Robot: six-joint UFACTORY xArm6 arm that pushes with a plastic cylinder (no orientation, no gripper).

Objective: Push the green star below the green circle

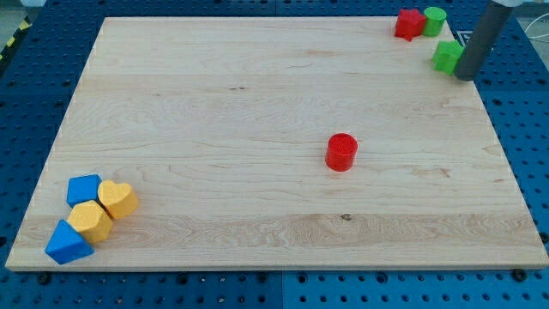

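The green star [446,56] lies at the board's top right, near the right edge. The green circle [434,20] stands just above it, at the top right corner. My tip [466,75] is at the star's right side, touching or nearly touching it; the dark rod rises from there to the view's top right.
A red star-like block [409,23] touches the green circle's left side. A red cylinder [341,152] stands right of centre. At the bottom left cluster a blue block [83,188], a yellow heart [118,198], a yellow block [90,221] and a blue triangle [67,243].
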